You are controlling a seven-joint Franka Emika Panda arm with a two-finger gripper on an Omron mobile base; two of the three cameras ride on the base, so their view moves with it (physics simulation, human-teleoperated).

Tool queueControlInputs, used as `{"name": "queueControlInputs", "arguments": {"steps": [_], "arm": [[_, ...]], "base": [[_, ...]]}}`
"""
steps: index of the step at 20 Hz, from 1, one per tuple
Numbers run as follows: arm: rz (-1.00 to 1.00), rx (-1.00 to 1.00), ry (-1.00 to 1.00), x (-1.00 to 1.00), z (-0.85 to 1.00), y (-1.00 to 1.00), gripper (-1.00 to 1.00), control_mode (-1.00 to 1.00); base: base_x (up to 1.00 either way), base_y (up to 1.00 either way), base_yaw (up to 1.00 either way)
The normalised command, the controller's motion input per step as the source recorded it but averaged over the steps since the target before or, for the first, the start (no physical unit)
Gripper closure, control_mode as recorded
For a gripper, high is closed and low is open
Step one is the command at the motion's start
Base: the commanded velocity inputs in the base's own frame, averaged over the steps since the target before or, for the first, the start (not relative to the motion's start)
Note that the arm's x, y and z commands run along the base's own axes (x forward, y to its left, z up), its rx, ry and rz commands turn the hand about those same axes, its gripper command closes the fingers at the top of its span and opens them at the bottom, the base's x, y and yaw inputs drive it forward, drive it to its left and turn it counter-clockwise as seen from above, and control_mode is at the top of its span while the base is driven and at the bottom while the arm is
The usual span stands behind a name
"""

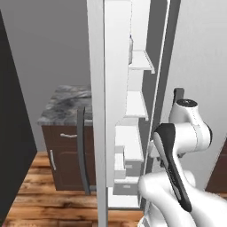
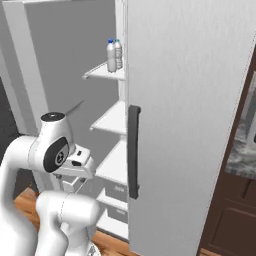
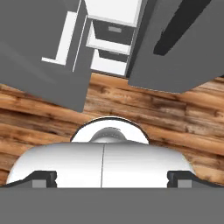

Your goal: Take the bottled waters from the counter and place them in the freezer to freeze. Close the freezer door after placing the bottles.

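Observation:
Two bottled waters stand upright side by side on an upper white shelf of the freezer. The blue-capped one is in front and the other is just behind it. The freezer door stands wide open, edge-on, with its white lining and dark handle showing. My gripper is open and empty, low in front of the freezer and pointing down at the wood floor. It is well below the bottles. A strip of the marble counter shows at the far right.
The plain silver door with its dark handle is shut, right of the freezer. A narrow marble-topped brown cabinet sits behind the open door. Grey drawers fill the freezer's bottom. My arm is folded close to the opening.

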Motion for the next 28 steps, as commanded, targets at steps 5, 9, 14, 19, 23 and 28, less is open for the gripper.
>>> {"name": "queueControlInputs", "arguments": {"steps": [5,9,14,19,23,28], "arm": [[0.00,0.00,0.00,0.00,0.00,0.00,-1.00,1.00],[0.00,0.00,0.00,0.00,0.00,0.00,-1.00,1.00],[0.00,0.00,0.00,0.00,0.00,0.00,-1.00,1.00],[0.00,0.00,0.00,0.00,0.00,0.00,-1.00,1.00],[0.00,0.00,0.00,0.00,0.00,0.00,-1.00,1.00],[0.00,0.00,0.00,0.00,0.00,0.00,-1.00,1.00]], "base": [[-0.69,0.22,-0.23],[-0.26,0.43,-0.31],[-0.18,0.71,-0.25],[-0.29,0.68,-0.11],[-0.32,0.54,-0.02],[-0.05,0.49,0.00]]}}
